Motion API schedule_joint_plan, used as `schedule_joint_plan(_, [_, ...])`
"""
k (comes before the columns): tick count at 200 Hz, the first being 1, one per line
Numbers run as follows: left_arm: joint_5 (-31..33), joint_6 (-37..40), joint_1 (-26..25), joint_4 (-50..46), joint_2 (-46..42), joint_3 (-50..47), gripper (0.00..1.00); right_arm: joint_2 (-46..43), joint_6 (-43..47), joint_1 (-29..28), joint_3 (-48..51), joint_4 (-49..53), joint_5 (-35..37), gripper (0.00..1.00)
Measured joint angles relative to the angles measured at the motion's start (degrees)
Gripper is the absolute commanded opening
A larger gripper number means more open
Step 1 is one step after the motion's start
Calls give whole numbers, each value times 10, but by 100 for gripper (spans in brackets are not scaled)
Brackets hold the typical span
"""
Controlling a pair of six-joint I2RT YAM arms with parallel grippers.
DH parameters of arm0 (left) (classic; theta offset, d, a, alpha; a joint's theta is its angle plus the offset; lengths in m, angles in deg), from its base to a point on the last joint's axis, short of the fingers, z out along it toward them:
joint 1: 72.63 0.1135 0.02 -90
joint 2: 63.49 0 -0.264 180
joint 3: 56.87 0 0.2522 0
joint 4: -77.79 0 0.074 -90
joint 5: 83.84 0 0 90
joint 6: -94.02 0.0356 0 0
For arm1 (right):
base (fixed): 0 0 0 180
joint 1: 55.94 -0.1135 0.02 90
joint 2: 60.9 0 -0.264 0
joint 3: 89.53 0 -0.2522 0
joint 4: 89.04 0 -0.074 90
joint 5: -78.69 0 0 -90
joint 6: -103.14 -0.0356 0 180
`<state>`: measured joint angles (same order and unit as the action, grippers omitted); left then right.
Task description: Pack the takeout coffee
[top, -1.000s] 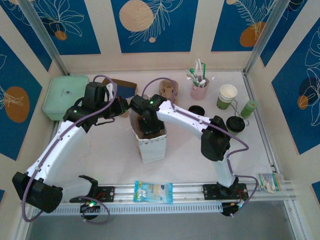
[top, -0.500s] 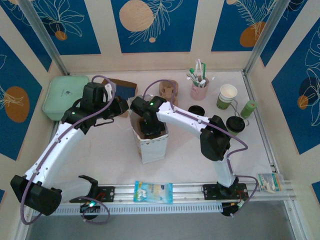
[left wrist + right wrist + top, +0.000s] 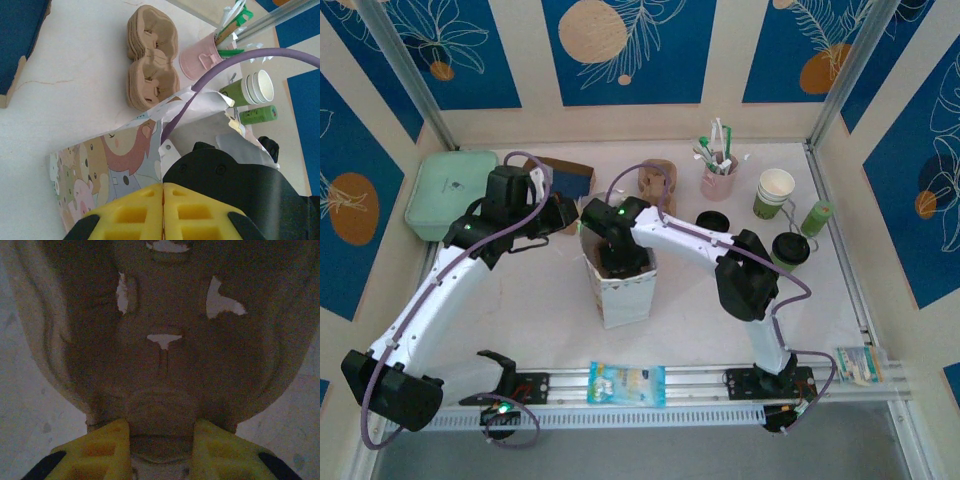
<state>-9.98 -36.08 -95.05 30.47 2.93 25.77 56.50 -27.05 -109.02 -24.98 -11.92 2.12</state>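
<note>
The takeout coffee [image 3: 789, 248], a cream and green cup with a black lid, stands on the table right of the arms, apart from both grippers. A printed paper bag [image 3: 625, 300] stands upright at the centre. My right gripper [image 3: 618, 262] reaches down into it. In the right wrist view the gripper [image 3: 161, 427] is shut on the middle ridge of a brown pulp cup carrier [image 3: 165, 365]. My left gripper [image 3: 572, 213] is at the bag's far left rim. Its yellow fingers [image 3: 135, 212] are pressed together on the edge of the bag [image 3: 100, 160].
A stack of carriers [image 3: 658, 180], a pink cup of stirrers [image 3: 718, 180], open cups [image 3: 775, 192], a green tube [image 3: 817, 217] and a loose black lid [image 3: 712, 220] stand behind and right. A green box [image 3: 450, 190] sits far left, a snack pack [image 3: 627, 383] on the front rail.
The right arm has sunk a little deeper into the bag with the carrier. The left arm has shifted slightly and kept its hold on the bag's rim.
</note>
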Motion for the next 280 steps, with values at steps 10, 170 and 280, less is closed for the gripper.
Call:
schedule_joint_plan(10, [0,0,0,0,0,0,10,1,-3,1,4,-4,0,26])
schedule_joint_plan(170, [-2,-2,0,14,-16,-7,10,36,-21,2,37,-53,-10,29])
schedule_joint_plan(280, [-2,-1,0,14,-23,-10,12,24,-19,-7,-1,-5,3,61])
